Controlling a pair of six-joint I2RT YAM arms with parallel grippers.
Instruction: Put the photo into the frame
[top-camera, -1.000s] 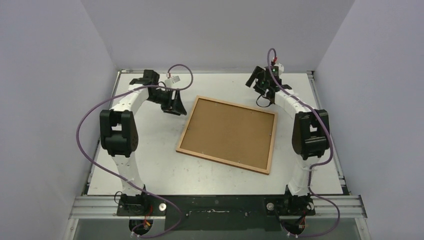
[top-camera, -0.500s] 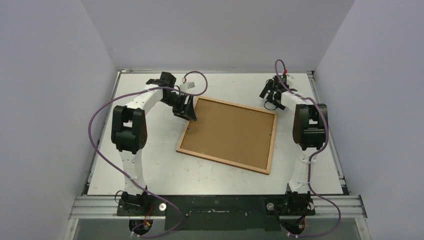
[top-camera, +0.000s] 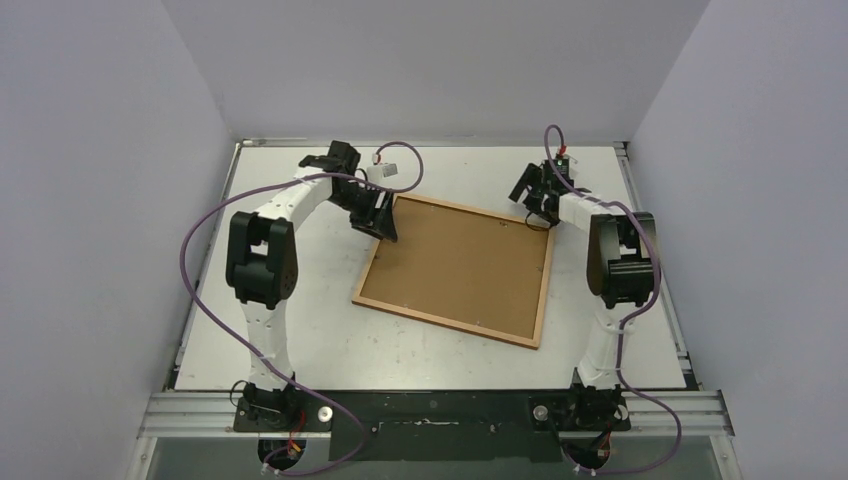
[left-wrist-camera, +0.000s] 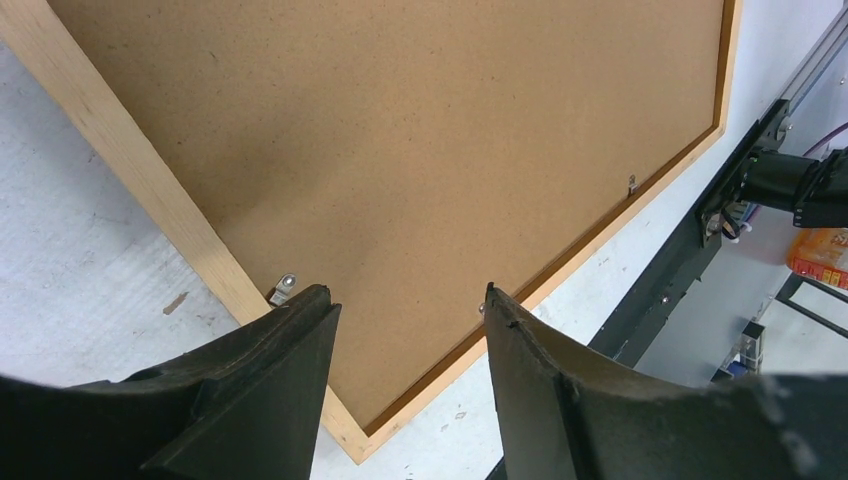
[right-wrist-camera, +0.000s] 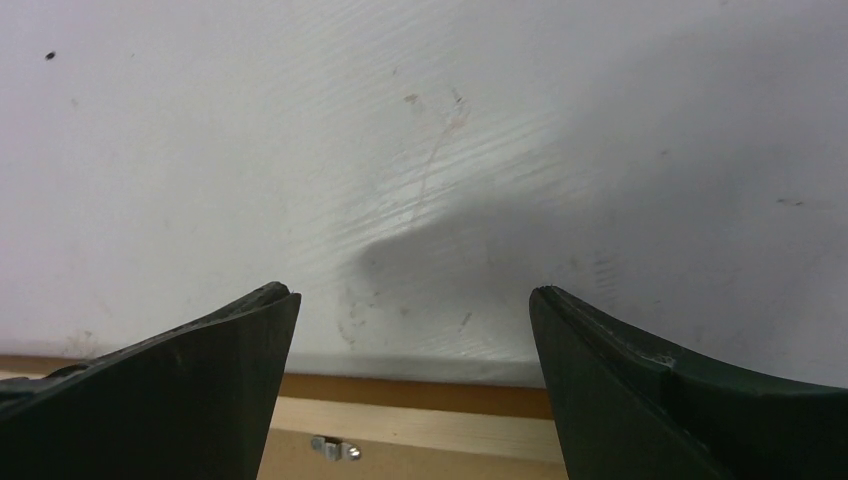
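The frame (top-camera: 449, 322) lies face down in the middle of the table, tilted, with a plain brown backing board (top-camera: 460, 265) filling it. The photo is out of view. My left gripper (top-camera: 388, 230) hangs open over the frame's far left corner. In the left wrist view its jaws (left-wrist-camera: 404, 292) stand apart above the backing board (left-wrist-camera: 420, 130) and the wooden moulding (left-wrist-camera: 130, 190), holding nothing. My right gripper (top-camera: 538, 212) is open just beyond the far right corner. In the right wrist view its jaws (right-wrist-camera: 412, 292) stand wide over bare table, with the frame's edge (right-wrist-camera: 420, 425) just below.
Small metal clips (left-wrist-camera: 285, 290) (right-wrist-camera: 335, 449) sit along the frame's inner edge against the board. The white table (top-camera: 300, 320) is walled by grey panels on three sides. A metal rail (top-camera: 440, 410) with both arm bases runs along the near edge.
My left gripper has swung right, from beside the frame to over its far left corner. My right gripper has come down from the back of the table toward the far right corner.
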